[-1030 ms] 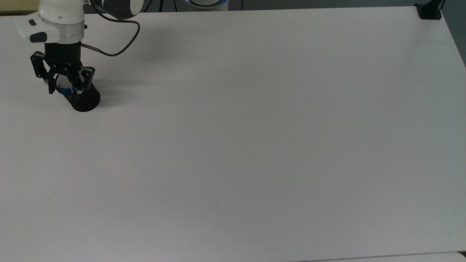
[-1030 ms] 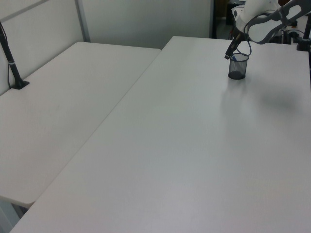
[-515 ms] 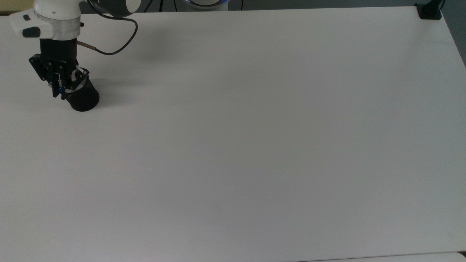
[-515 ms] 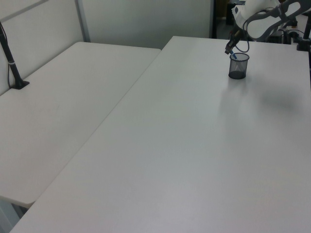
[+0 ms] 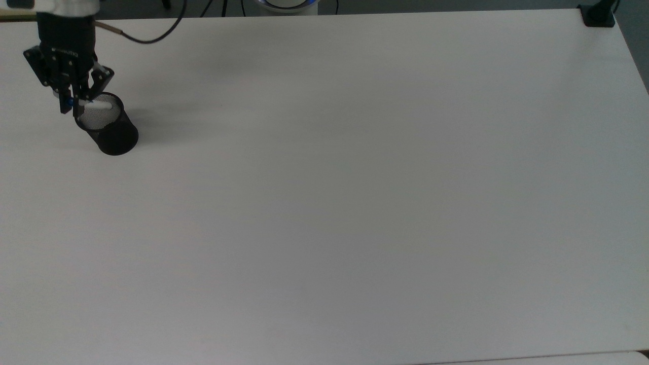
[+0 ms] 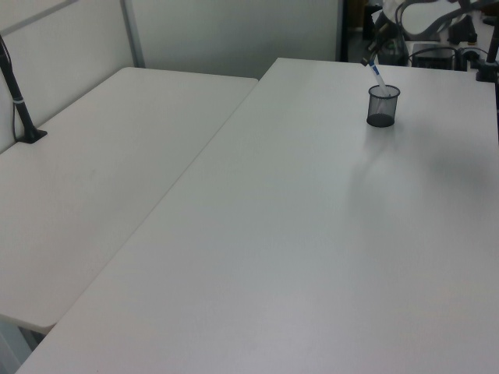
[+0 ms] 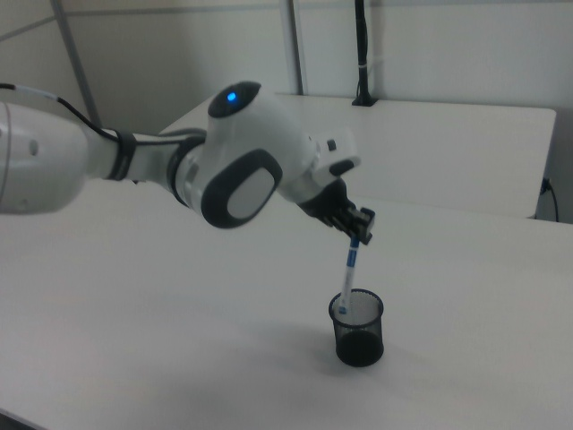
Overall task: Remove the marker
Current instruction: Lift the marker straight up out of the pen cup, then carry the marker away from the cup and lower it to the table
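My gripper (image 5: 71, 101) (image 7: 356, 235) (image 6: 369, 61) is shut on the blue cap end of the marker (image 7: 349, 273) (image 6: 377, 78) (image 5: 96, 105). The white barrel hangs tilted, and its lower end still dips just inside the rim of the black mesh cup (image 7: 358, 329) (image 5: 107, 131) (image 6: 383, 106). The cup stands upright on the white table (image 5: 355, 177) near the top view's far left corner. My gripper is above the cup and slightly off to the top view's left of it.
A black clamp mount (image 5: 598, 15) sits at the table's corner on the top view's upper right. A second white table (image 6: 101, 164) adjoins on the left view's left, with a black post (image 6: 19, 105) at its edge. A cable (image 5: 152, 35) trails from my wrist.
My gripper closed on the marker's cap end and rose, drawing the marker up until most of its white barrel stands clear above the cup's rim. The cup stayed in place.
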Robot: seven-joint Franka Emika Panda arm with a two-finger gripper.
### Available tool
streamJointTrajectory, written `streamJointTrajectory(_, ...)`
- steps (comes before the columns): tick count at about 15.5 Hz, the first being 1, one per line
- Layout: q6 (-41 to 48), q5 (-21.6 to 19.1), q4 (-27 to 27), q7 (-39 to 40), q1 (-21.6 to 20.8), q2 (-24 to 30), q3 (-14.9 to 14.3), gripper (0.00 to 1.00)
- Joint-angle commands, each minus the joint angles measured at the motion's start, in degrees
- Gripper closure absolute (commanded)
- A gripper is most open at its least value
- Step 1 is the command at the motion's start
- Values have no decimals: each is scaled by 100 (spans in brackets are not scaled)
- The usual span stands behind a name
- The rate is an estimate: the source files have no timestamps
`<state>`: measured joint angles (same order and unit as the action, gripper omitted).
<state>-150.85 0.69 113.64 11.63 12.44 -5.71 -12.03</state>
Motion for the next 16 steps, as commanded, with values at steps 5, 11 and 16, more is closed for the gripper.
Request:
streamJointTrajectory(5, 3065, -140, -956, 189, -110, 844, 366, 100)
streamJointTrajectory(11, 3853, -131, -967, 323, -224, 432, 1158, 100)
streamJointTrajectory(16, 3117, -96, -721, 253, -532, -333, 1229, 100)
